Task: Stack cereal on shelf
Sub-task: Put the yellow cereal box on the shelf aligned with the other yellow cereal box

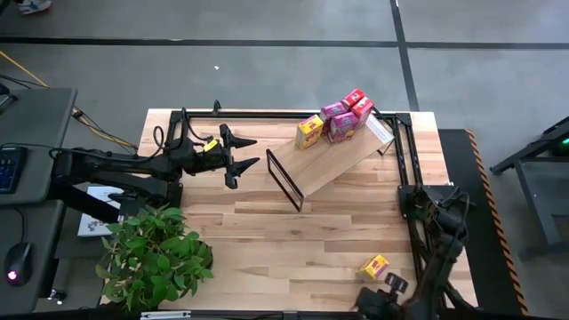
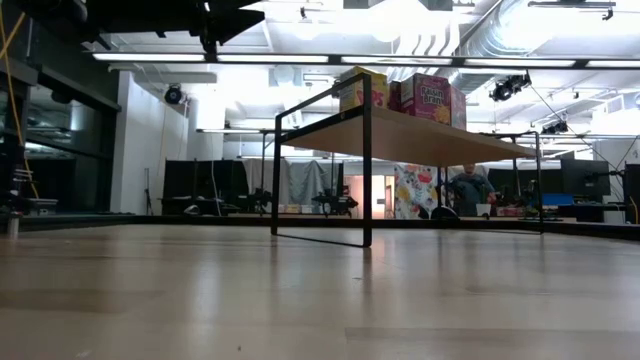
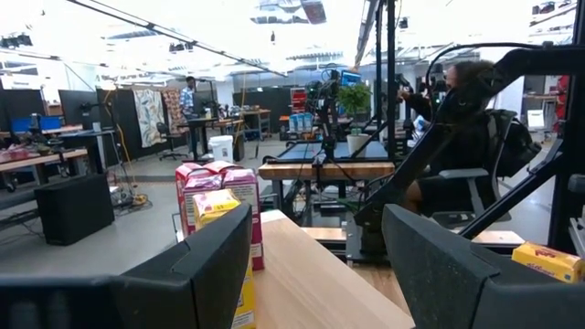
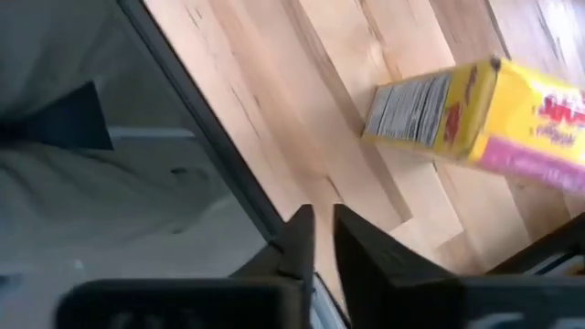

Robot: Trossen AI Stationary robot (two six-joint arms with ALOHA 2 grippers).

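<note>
Right hand [image 4: 315,239], fingers nearly closed on nothing, hovers near one yellow box [image 1: 375,266]; the shelf [image 1: 333,156] holds five cereal boxes [image 1: 336,119].

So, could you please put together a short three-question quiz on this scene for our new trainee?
1. How many cereal boxes stand on the shelf?
2. True or false: the loose yellow box lies on the table near the right gripper.
3. Which gripper has its fingers spread? A) left gripper B) right gripper C) both

Key:
1. Five: a yellow box, two pink boxes and two red boxes, grouped at the shelf's far end.
2. True; nothing holds it.
3. A; it hovers empty beside the shelf's near end, while the right gripper's fingers are nearly together.
</note>
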